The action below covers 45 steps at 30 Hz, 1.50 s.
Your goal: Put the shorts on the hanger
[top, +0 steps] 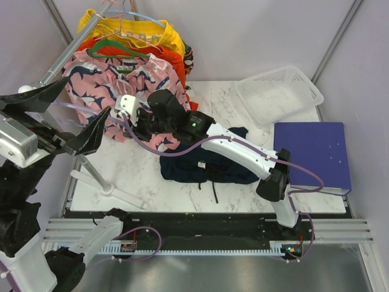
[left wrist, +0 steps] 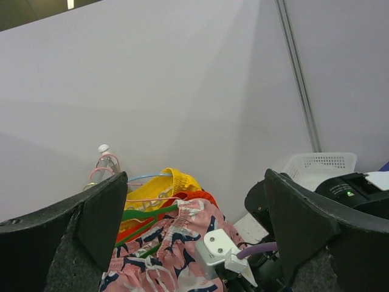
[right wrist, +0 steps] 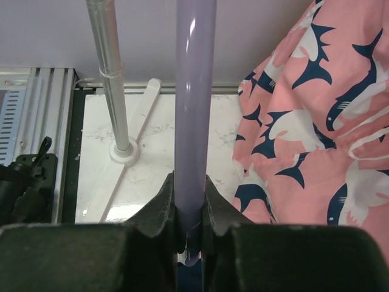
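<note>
The dark navy fabric shorts (top: 206, 165) are lying crumpled near the middle of the white marbled bench (top: 146, 179), with the drawstring (top: 214, 191) trailing towards the near edge. The right arm is stretching over them, and I cannot tell whether it is touching the cloth. The right hand (right wrist: 189, 213) is clenching the thin pale clothes hanger (right wrist: 194, 109). In the right wrist view one faintly lilac bar of it is standing up straight between the two dark fingers (right wrist: 159, 210), which are pressing it from both sides. From above, that pale bar is reaching leftwards, well apart from the navy shorts and just beside the pink shorts with the navy shark print (top: 106, 82). Those are hanging from the rack, with the orange shorts (top: 164, 56), the yellow shorts (top: 143, 33) and a green hanger (top: 115, 50) behind them. The metal rack pole (right wrist: 112, 79) is standing in its round white foot on the bench, to the left of the gripped bar. The left hand (left wrist: 194, 182) is hovering at the left, its fingers (left wrist: 91, 225) spread wide and grasping nothing, and it is facing the rack. A white plastic basket (top: 278, 94) is sitting at the far right corner, and a flat purple-blue box (top: 316, 152) is lying nearer on the right side.
</note>
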Available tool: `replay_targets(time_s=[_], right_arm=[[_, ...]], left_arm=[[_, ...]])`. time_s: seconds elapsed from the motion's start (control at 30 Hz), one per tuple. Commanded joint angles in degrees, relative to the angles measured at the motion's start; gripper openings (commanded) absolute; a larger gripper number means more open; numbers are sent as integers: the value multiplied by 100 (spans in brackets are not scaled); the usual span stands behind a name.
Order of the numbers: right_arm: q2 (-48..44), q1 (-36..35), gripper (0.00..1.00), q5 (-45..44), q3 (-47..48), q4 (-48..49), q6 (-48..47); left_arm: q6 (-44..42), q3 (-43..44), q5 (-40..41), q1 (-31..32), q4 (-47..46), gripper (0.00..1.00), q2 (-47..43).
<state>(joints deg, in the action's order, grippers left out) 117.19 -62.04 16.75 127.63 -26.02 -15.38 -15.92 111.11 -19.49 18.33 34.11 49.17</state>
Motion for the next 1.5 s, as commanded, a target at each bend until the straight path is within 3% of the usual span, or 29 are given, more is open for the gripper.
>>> replay_targets(time_s=[0.0, 0.43, 0.63, 1.0, 1.07, 1.13, 1.2, 1.27, 1.33, 1.47], right_arm=[[-143, 51, 0, 81, 350, 396, 210], [-706, 596, 0, 688, 262, 1038, 773], [-1469, 886, 0, 855, -765, 924, 510], [-3140, 1466, 0, 804, -2795, -746, -1309], [-3394, 1938, 0, 1092, -3051, -1148, -1406], [-3770, 2221, 0, 1189, -3365, -1631, -1608], [-4097, 2755, 0, 1321, -3700, -1792, -1872], [-4605, 3100, 0, 1575, -4243, -2072, -2265], [-5106, 3137, 0, 1481, -4893, -2187, -2408], [-5794, 3216, 0, 1401, -5801, -2381, -2497]], left_arm=[[63, -19, 199, -22, -220, 100, -30], [274, 25, 525, -22, -396, 100, 242], [283, -28, 446, -22, -291, 100, 418], [389, -642, -617, -22, -106, 99, 910], [309, -827, -880, -31, -36, 99, 972], [-75, -1177, -1144, -22, 52, 99, 972], [-567, -1669, -1907, -22, 79, 98, 632], [-1122, -2583, -2242, -31, 0, 97, 358], [-1621, -3258, -2261, -22, 122, 97, 59], [-2266, -3789, -2367, -31, 570, 96, -144]])
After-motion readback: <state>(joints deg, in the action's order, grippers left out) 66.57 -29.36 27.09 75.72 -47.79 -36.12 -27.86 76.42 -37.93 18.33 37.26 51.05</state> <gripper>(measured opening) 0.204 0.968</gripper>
